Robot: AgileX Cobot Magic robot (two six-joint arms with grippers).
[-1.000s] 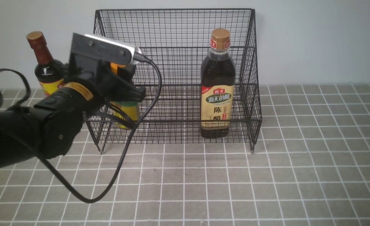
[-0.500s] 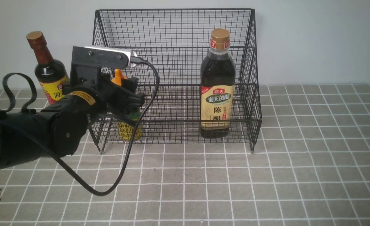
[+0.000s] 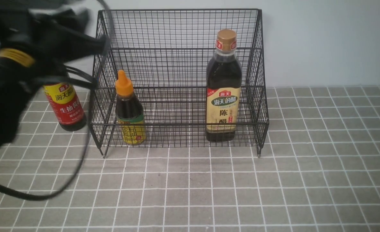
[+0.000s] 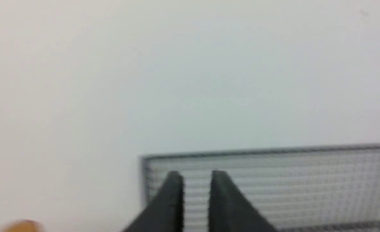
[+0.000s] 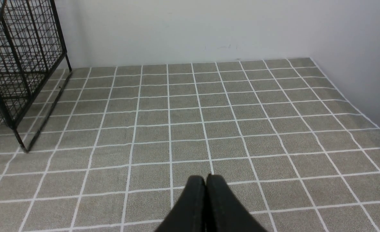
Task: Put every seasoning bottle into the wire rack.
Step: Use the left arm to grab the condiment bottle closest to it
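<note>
The black wire rack (image 3: 180, 38) stands against the back wall. Inside it, at the left, stands the short seasoning bottle (image 3: 129, 111) with an orange nozzle. At the right stands the broad beige-label bottle (image 3: 223, 93). The tall red-yellow label bottle (image 3: 65, 106) stands on the table just left of the rack, its neck hidden behind my blurred left arm. My left gripper (image 3: 93, 45) (image 4: 196, 175) hangs high by the rack's upper left corner, jaws a narrow gap apart and empty. My right gripper (image 5: 205, 178) is shut and empty over bare tiles.
The tiled tabletop (image 3: 273, 180) stretches in front of and to the right of the rack. A black cable (image 3: 64, 187) hangs in a loop from my left arm above the tiles. The rack's right leg (image 5: 21, 143) shows in the right wrist view.
My left gripper let go of the orange-nozzle bottle, which now stands in the rack. The arm then swung up and to the left, and its jaws narrowed again.
</note>
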